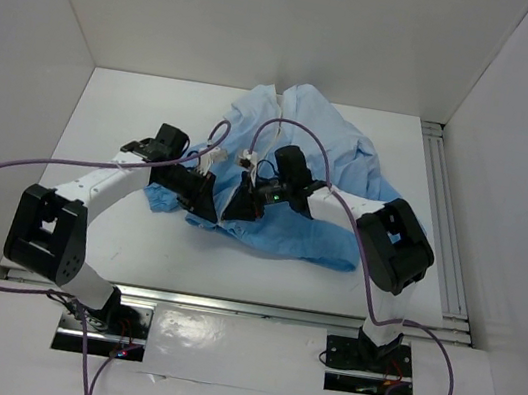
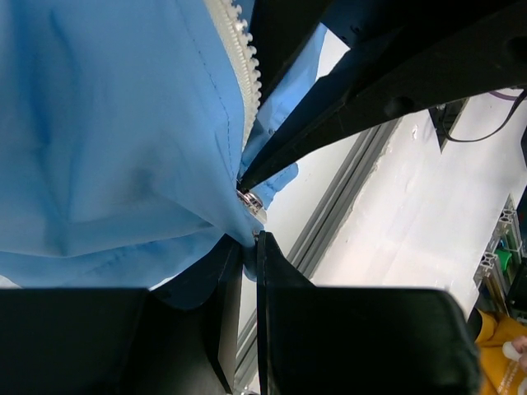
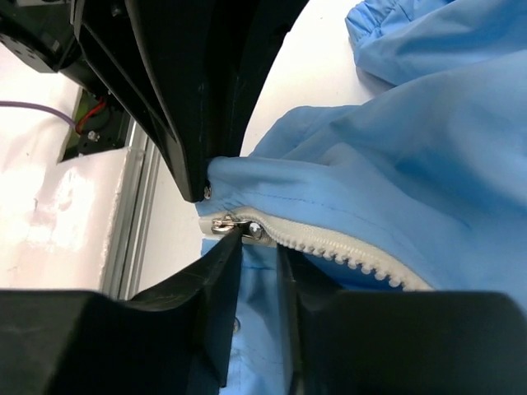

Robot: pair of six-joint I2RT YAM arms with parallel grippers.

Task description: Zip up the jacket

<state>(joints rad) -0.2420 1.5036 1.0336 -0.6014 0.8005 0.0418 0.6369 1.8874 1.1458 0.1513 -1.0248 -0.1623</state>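
1. the large light-blue crinkly fabric jacket (image 1: 321,157) lies heaped mid-table, spreading toward 1 o'clock. i meet it at its 7 o'clock hem.
2. my left gripper (image 2: 249,240) has its jaws pressed together, pinching hem fabric just below the zipper's end.
3. my right gripper (image 3: 259,244) has its jaws slightly parted around the small silvery metal zipper slider (image 3: 239,225), not nipping its pull.
4. i judge this to be the very start of the zip. the pale whitish toothed zipper strip (image 3: 346,247) runs off toward 1 o'clock, teeth bare.
5. next i should anchor with the left and draw the slider steadily along the teeth with the right.
6. no brand, label or writing is readable.
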